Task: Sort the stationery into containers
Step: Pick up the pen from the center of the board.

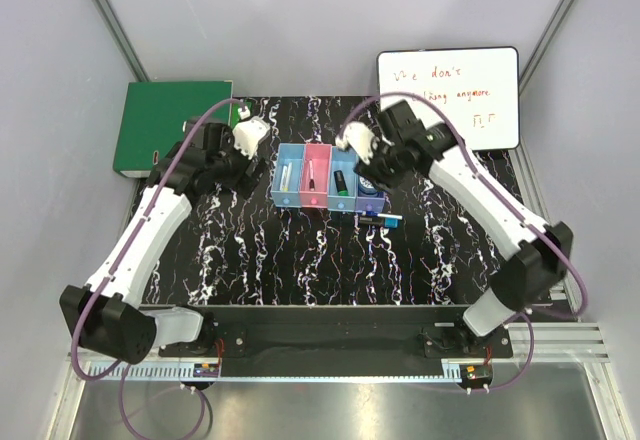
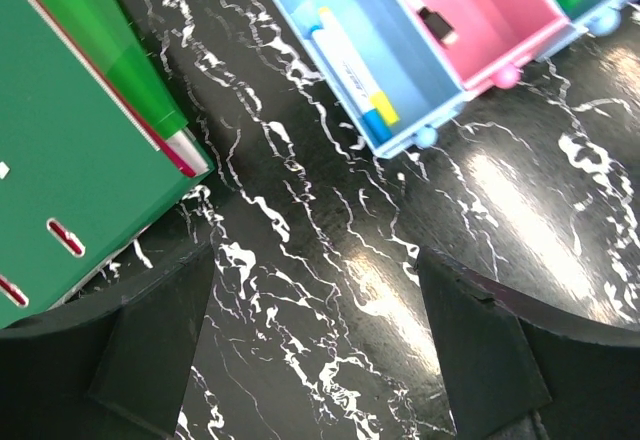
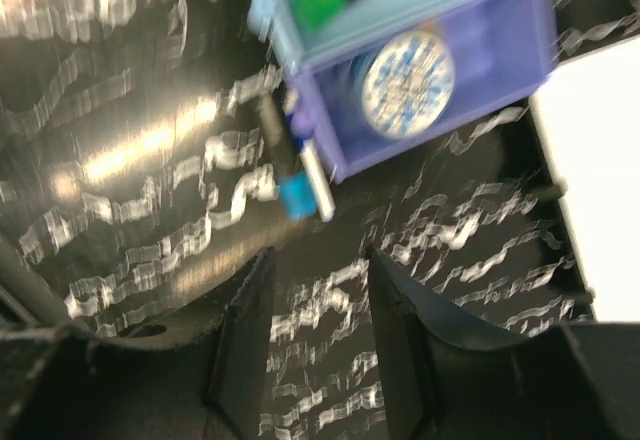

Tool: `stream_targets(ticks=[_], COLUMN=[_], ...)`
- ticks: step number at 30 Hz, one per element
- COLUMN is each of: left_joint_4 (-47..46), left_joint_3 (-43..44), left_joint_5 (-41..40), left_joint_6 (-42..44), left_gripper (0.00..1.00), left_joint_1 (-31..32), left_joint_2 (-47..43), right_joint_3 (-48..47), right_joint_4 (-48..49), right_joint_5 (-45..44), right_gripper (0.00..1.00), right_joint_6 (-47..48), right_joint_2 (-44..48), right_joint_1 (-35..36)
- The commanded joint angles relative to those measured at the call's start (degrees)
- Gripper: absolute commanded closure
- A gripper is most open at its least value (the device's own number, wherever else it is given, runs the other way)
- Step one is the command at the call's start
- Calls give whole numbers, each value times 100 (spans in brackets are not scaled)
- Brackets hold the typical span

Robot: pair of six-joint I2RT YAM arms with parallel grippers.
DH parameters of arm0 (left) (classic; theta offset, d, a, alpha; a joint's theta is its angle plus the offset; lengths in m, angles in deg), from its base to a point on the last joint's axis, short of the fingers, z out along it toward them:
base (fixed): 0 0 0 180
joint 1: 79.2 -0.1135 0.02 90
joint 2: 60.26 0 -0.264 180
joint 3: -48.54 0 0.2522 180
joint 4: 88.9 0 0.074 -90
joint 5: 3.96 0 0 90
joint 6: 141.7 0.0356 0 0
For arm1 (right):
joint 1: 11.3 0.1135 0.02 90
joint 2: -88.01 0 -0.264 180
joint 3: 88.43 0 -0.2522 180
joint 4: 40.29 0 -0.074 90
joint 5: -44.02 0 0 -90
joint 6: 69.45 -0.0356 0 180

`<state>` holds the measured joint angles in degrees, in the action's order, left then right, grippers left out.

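The containers [image 1: 328,178] are a joined row of four bins in mid-table. Two white markers, one with yellow and one with blue ends, lie in the left light-blue bin [image 2: 400,30]. A black item [image 2: 437,22] sits in the pink bin. A round blue-and-white tin [image 3: 408,82] rests in the purple bin [image 3: 520,40]. A green marker [image 3: 320,0] shows in the bin beside it. One white marker with a blue cap [image 3: 300,175] lies on the table in front of the purple bin. My right gripper [image 3: 320,290] hangs open and empty near it. My left gripper [image 2: 315,350] is open over bare table left of the bins.
A large green binder [image 1: 170,125] lies at the back left, close to my left gripper [image 1: 243,165]. A whiteboard [image 1: 450,95] with red writing lies at the back right behind my right gripper [image 1: 380,172]. The table top [image 1: 300,260] is black marble-patterned.
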<state>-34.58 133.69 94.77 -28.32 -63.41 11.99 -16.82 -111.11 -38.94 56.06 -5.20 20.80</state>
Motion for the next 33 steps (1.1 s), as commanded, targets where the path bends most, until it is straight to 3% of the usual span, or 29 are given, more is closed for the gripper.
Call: stream_targets(ticks=[1,5,14,23,33], left_joint_4=[-109,-92,-65,-4,5], left_joint_3=[-152,-222,-100,50,173], left_joint_5=[506,699,788,735,718], left_joint_6=[273,361,343,299,255], left_gripper=[11,5,1,1,1], left_joint_1=[12,20,20,20,20], left_joint_2=[-343,-396,-343,-299,-141], right_joint_3=[1348,2202,3037,3161,3126], right_joint_4=[-69,116,1142,2004,2225], right_joint_5=[-485,-389,-354,-327,-221], right_gripper=[50,44,31,31,31], right_joint_6=[1326,1713,2311,2435,2514], right_joint_2=[838,1121,428,-329,-654], right_joint_1=[-37,-28,-37,-63,-213])
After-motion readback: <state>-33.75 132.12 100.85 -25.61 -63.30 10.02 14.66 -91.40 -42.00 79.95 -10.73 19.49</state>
